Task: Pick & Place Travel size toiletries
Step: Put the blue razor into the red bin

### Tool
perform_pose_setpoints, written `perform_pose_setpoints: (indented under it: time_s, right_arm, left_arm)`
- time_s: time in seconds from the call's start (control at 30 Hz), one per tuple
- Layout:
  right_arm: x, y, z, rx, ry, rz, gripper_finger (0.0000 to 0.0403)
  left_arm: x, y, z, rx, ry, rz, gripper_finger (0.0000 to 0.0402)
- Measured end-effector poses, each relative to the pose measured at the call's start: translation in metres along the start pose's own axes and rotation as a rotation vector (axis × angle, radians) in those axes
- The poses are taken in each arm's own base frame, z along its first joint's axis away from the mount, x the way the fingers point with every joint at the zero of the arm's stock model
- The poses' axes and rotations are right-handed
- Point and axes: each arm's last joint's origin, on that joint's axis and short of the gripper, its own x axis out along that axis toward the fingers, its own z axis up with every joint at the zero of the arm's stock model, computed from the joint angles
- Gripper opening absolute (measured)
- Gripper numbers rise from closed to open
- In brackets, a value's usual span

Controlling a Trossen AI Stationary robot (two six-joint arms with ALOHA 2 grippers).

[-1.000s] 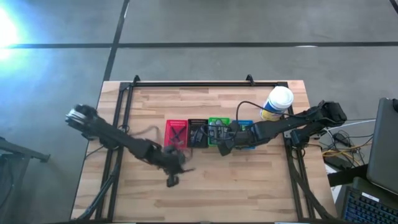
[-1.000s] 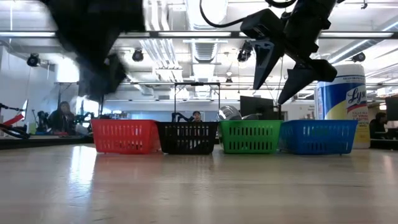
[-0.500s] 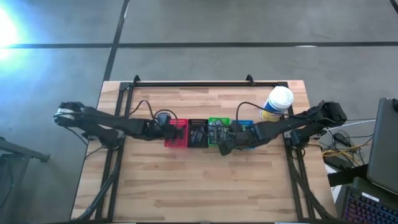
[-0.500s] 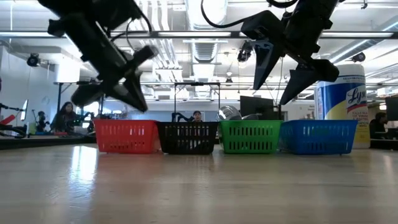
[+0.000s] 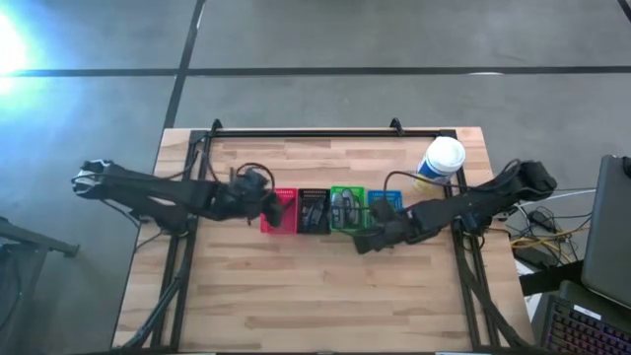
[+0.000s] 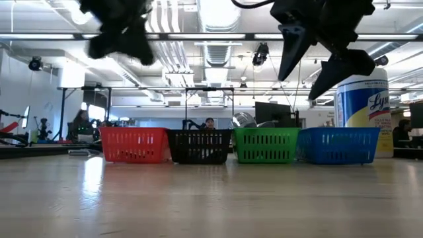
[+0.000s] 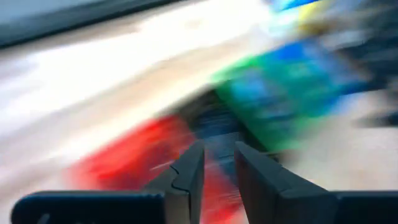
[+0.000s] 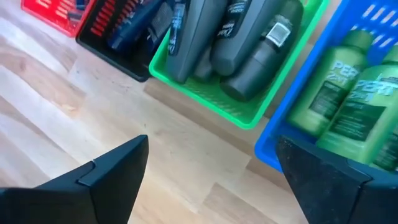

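The travel size toiletries lie in four small baskets in a row mid-table. Green bottles [image 8: 348, 106] fill the blue basket [image 5: 386, 201], dark tubes [image 8: 242, 43] the green basket [image 5: 345, 207], and dark items the black basket [image 5: 314, 210] and the red basket [image 5: 281, 212]. My left gripper [image 5: 262, 197] hangs in the air at the red basket's left end; its fingers [image 7: 214, 177] stand a narrow gap apart with nothing between them. My right gripper [image 8: 211, 180] is wide open and empty, above bare table just near of the green and blue baskets [image 6: 301, 86].
A large white-capped yellow-and-blue canister [image 5: 439, 163] stands right of the blue basket, by the right arm. A black frame rail [image 5: 306, 133] runs along the table's far edge. Bare wood [image 5: 315, 296] lies between the baskets and the near edge.
My left gripper rose from low over the table near of the red basket, swung far and left over that basket, then drew up and left off its end, still moving fast. My right gripper backed a little toward the near edge and rose slightly, staying open.
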Motion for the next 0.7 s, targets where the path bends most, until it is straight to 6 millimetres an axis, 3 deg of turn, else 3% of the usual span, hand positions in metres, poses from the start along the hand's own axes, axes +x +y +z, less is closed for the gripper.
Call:
perform_pose_setpoints:
  time_s: [0.1,0.27,0.33,0.53,0.7]
  right_arm:
    - [-0.004,-0.001,0.001,0.013,-0.008,0.006,0.0355]
    - [-0.005,-0.001,0.002,0.015,-0.028,0.005,0.0358]
    - [-0.005,-0.001,0.002,0.016,-0.034,0.004,0.0355]
    - [-0.005,-0.001,0.004,0.034,-0.055,0.002,0.0339]
    - [-0.005,-0.001,0.002,0.078,-0.05,0.008,0.0324]
  left_arm:
    - [-0.012,0.033,-0.003,0.028,0.047,0.302,0.01]
    - [-0.026,0.092,-0.006,-0.098,0.111,0.721,0.0154]
    - [-0.017,0.107,-0.007,-0.132,0.145,0.75,0.018]
    - [0.033,0.148,-0.015,-0.258,0.301,0.636,0.0242]
    - [0.041,0.18,-0.016,-0.269,0.382,0.728,0.0274]
